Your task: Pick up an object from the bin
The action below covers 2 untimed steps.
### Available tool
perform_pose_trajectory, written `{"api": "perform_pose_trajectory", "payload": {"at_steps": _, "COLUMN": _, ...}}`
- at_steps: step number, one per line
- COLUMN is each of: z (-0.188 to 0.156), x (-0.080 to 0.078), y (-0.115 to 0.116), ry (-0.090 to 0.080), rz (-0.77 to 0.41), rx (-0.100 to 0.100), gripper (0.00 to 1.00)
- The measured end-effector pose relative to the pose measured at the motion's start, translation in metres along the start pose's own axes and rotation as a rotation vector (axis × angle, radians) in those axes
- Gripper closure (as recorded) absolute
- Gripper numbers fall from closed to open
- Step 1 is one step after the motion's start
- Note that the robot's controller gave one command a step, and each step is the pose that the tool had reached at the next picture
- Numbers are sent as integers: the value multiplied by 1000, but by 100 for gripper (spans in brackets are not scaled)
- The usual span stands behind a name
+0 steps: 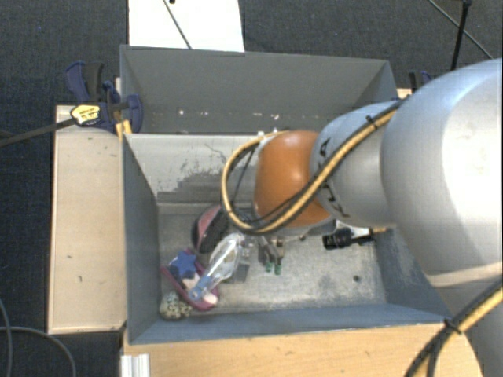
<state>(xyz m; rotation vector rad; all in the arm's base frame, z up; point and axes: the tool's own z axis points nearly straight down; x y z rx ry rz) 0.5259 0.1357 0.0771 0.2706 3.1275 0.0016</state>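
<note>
Grey bin (141, 234): tool (272, 262) low near the floor's middle, its spread not tellable, just right of a clear plastic piece (220, 265), perhaps a bottle, atop the left heap (182, 267).

The heap (200, 277) lies left of the tool (272, 262) (bin's (236, 93) near-left corner).

A clear, elongated plastic piece (222, 259) lay slanted on the floor of the grey metal bin (141, 234), near its front-left corner. Its lower end rested on a heap: a small blue lumpy toy (185, 263) just beside it, a dark pink rounded thing (208, 222) behind, a magenta curved strip (196, 301) beneath, and a speckled pale ball (174, 309) in the corner.
</note>
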Motion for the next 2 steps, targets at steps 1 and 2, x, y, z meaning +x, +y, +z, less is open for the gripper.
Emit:
{"api": "perform_pose_trajectory", "payload": {"at_steps": 1, "z": -96, "x": -3, "y": 1, "ry": -6, "rz": 0, "rx": -3, "gripper": 100}}
{"api": "perform_pose_trajectory", "payload": {"at_steps": 2, "z": -117, "x": -4, "y": 1, "ry": -2, "rz": -2, "rx": -1, "gripper": 100}}
